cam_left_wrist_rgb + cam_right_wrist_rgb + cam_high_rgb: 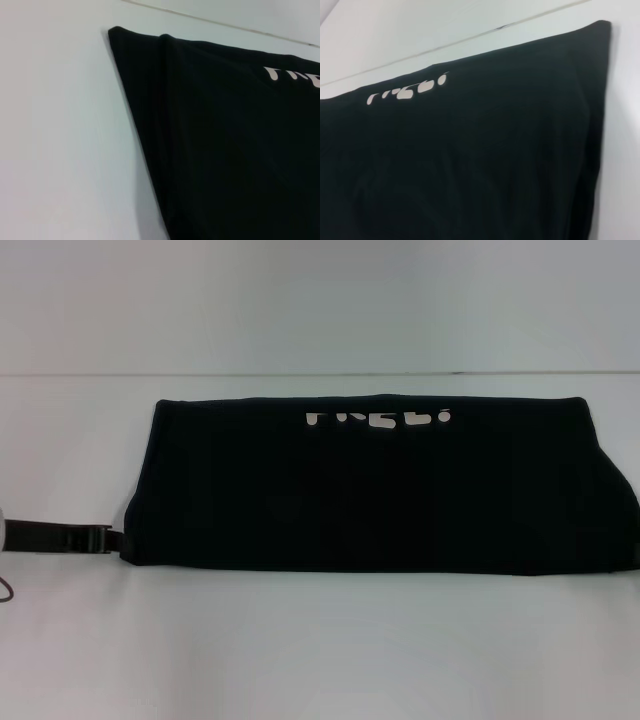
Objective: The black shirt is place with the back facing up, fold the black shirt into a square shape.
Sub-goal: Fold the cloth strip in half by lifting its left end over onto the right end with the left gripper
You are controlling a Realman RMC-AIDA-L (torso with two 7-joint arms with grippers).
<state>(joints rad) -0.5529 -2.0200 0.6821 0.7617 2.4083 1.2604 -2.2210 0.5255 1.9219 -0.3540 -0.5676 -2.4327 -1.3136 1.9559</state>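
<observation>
White worktop (320, 650) stretches bare along its near edge; beyond it, the black shirt (380, 490) lies folded into a long flat band across the middle, reaching the right edge, white lettering (380, 419) along its far fold. Left hand (108, 538) touches the shirt's left end, finger state unclear; right hand unseen.

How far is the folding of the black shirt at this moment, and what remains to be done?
Done: the black shirt already lies folded into a long, wide band on the white table, its white lettering near the far edge. In hand: the left gripper sits at the band's left end; its fingers are hidden. The right gripper is out of view. Left: folding the ends inward to make a square.
</observation>
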